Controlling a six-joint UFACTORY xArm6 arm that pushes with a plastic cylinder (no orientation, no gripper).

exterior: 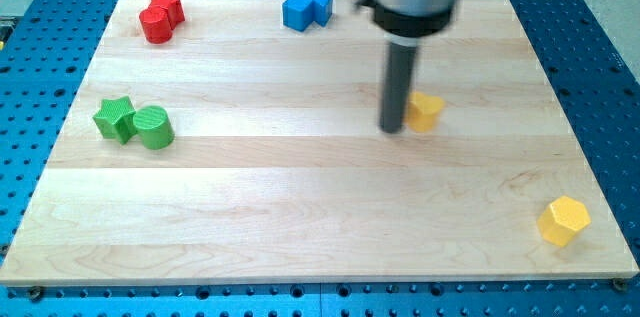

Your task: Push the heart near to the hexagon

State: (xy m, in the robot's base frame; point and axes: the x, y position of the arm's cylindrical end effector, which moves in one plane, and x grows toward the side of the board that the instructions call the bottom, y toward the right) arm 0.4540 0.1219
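A yellow heart block (427, 111) lies right of the board's middle. My tip (392, 129) stands right against its left side, partly covering it. A yellow hexagon block (564, 221) lies near the board's lower right corner, well apart from the heart, down and to the view's right.
Two red blocks (160, 16) sit together at the top left. Two blue blocks (306, 9) sit at the top middle. A green star (115, 118) and a green cylinder (154, 127) touch at the left. The wooden board (300, 207) rests on a blue perforated table.
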